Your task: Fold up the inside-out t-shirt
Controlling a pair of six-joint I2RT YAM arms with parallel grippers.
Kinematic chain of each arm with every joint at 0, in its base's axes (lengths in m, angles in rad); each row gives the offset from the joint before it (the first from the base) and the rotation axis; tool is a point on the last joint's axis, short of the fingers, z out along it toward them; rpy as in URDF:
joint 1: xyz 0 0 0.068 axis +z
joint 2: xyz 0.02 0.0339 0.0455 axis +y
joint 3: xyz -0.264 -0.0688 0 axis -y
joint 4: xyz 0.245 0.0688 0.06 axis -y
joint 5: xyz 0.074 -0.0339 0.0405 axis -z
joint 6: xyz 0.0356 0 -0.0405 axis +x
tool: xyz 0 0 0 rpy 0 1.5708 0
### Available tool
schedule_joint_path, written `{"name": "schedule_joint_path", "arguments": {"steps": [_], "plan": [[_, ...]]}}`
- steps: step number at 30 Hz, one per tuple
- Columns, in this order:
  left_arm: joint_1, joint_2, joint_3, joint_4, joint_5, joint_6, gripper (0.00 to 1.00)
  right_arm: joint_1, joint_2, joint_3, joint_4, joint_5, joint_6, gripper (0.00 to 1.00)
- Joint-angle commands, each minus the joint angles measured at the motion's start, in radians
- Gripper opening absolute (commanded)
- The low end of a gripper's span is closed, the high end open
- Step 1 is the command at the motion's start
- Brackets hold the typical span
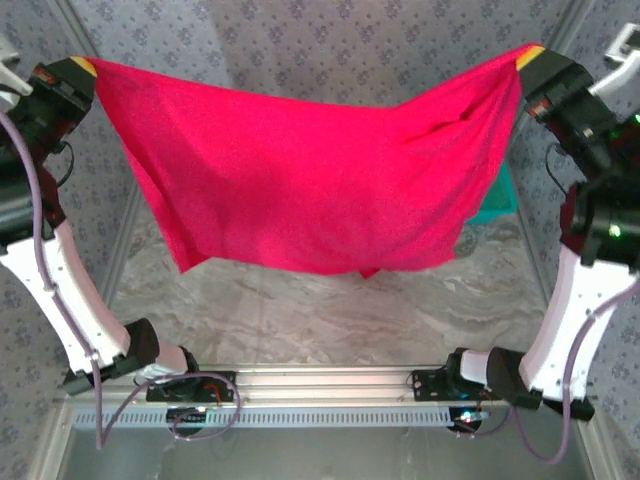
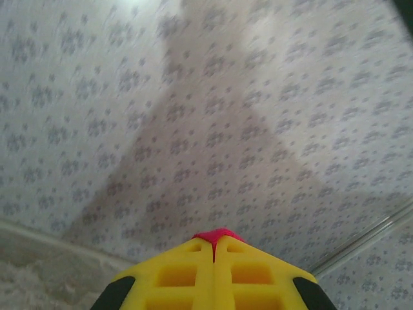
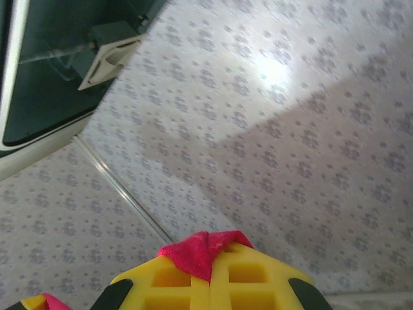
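Above marbled surface (image 1: pixel 330 310), against patterned walls (image 1: pixel 300 40): inside-out t-shirt (image 1: pixel 300 180) stretched aloft — left hand (image 1: pixel 83 67) and right hand (image 1: pixel 530 57) each clamped on a corner.

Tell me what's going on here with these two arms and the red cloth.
Two robot arms are holding a red t-shirt up between them, spread wide above the table. The left gripper is shut on one top corner and the right gripper on the other, so the cloth sags in the middle and hangs like a curtain. No fold has been made yet. A teal basket peeks out behind the shirt's right edge.
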Motion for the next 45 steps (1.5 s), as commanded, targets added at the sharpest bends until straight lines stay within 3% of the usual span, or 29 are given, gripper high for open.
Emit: {"name": "schedule_joint_path", "arguments": {"steps": [1, 5, 10, 11, 12, 16, 19, 22, 26, 30, 33, 38, 42, 45], "plan": [[-0.019, 0.124, -0.12, 0.084, 0.025, 0.003, 0.0, 0.073, 0.155, -0.045, -0.021, 0.092, -0.085, 0.0], [-0.097, 0.266, -0.202, 0.061, -0.032, 0.083, 0.0, 0.191, 0.323, -0.046, -0.061, 0.179, -0.157, 0.0], [-0.133, 0.52, -0.185, -0.011, -0.137, 0.116, 0.0, 0.247, 0.581, -0.001, -0.126, 0.277, -0.161, 0.01], [-0.134, 0.577, -0.142, -0.043, -0.164, 0.117, 0.04, 0.252, 0.645, 0.046, -0.156, 0.284, -0.16, 0.02], [-0.137, 0.628, -0.095, -0.08, -0.187, 0.126, 0.15, 0.255, 0.705, 0.099, -0.187, 0.284, -0.16, 0.04], [-0.174, 0.729, 0.085, -0.277, -0.317, 0.176, 0.46, 0.266, 0.925, 0.381, -0.368, 0.235, -0.153, 0.48], [-0.241, 0.611, -0.071, -0.259, -0.452, 0.211, 0.61, 0.296, 0.92, 0.356, -0.41, 0.255, -0.184, 0.63], [-0.314, 0.391, -0.468, -0.067, -0.454, 0.19, 0.62, 0.356, 0.803, 0.125, -0.363, 0.285, -0.242, 0.64], [-0.412, 0.133, -1.02, 0.277, -0.332, 0.099, 0.62, 0.481, 0.576, -0.395, -0.149, 0.282, -0.259, 0.64], [-0.453, 0.067, -1.282, 0.384, -0.29, 0.061, 0.62, 0.598, 0.484, -0.737, 0.012, 0.321, -0.231, 0.64], [-0.436, 0.104, -1.341, 0.41, -0.325, 0.069, 0.62, 0.599, 0.53, -0.806, 0.018, 0.33, -0.233, 0.64], [-0.365, 0.269, -1.3, 0.478, -0.293, 0.044, 0.62, 0.533, 0.654, -0.793, 0.009, 0.36, -0.243, 0.63], [-0.332, 0.433, -1.173, 0.486, -0.297, 0.031, 0.62, 0.463, 0.766, -0.711, -0.005, 0.377, -0.246, 0.63], [-0.331, 0.547, -1.021, 0.459, -0.283, 0.026, 0.6, 0.418, 0.875, -0.553, -0.056, 0.395, -0.259, 0.62]]}}
